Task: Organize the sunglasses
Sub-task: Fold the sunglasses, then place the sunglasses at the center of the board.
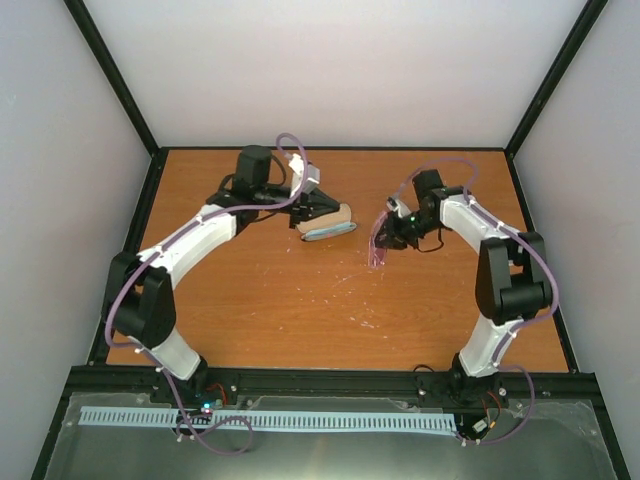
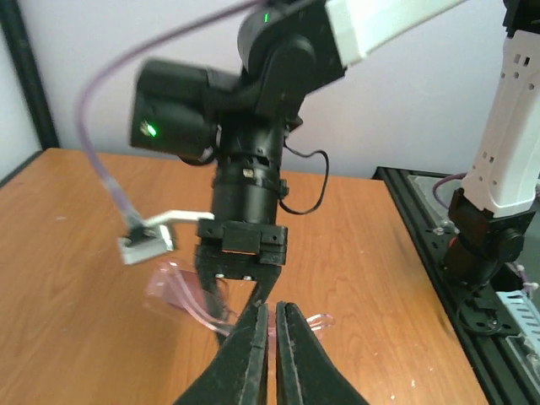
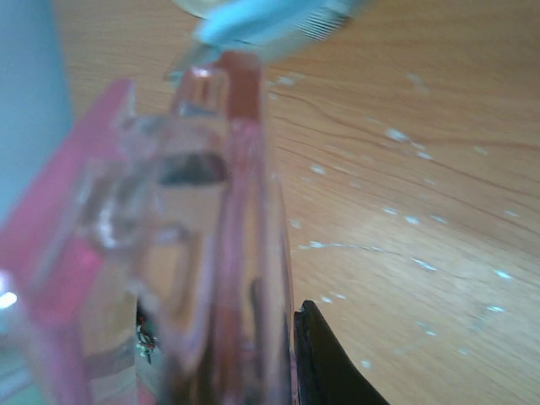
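Observation:
The sunglasses (image 1: pixel 378 252), with a translucent pinkish-red frame, hang from my right gripper (image 1: pixel 386 237), which is shut on them above the table at centre right. They fill the right wrist view (image 3: pixel 211 219), blurred, beside one dark finger (image 3: pixel 325 363). The left wrist view shows them (image 2: pixel 173 287) in the right gripper (image 2: pixel 234 308), just beyond my left fingers. My left gripper (image 1: pixel 323 206) (image 2: pixel 272 316) is shut with nothing visible between its jaws. It hovers well above the tan case with blue lining (image 1: pixel 326 225), whose blue edge shows in the right wrist view (image 3: pixel 261 21).
The orange wooden table (image 1: pixel 300 310) has black rails along its edges and white walls around it. A black frame and the right arm's base (image 2: pixel 489 245) stand at the table's near right side.

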{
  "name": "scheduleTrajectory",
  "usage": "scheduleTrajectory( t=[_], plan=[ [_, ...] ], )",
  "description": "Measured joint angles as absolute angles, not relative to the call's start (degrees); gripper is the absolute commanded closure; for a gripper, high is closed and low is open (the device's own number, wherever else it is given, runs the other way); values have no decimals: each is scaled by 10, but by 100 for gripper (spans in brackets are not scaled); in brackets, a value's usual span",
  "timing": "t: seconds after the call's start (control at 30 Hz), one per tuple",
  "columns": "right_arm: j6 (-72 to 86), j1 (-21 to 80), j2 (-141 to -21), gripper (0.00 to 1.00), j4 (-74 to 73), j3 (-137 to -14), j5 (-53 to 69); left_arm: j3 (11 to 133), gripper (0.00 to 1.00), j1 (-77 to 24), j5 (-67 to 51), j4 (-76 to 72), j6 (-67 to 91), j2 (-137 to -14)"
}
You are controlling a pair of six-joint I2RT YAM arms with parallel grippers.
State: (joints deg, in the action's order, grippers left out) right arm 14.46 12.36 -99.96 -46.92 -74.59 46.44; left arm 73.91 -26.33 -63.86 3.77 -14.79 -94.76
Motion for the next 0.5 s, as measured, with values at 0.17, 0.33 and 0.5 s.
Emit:
scheduleTrajectory(
  t=[0.17,0.33,0.5],
  plan=[
    [130,108,-1071,89,-479,-720,437,707,93,-228,-619,64,-176,-896],
    [122,109,-1128,89,-478,-719,424,677,93,-222,-607,74,-187,-868],
    [114,109,-1169,81,-483,-726,422,661,93,-223,-602,73,-186,-863]
  ],
)
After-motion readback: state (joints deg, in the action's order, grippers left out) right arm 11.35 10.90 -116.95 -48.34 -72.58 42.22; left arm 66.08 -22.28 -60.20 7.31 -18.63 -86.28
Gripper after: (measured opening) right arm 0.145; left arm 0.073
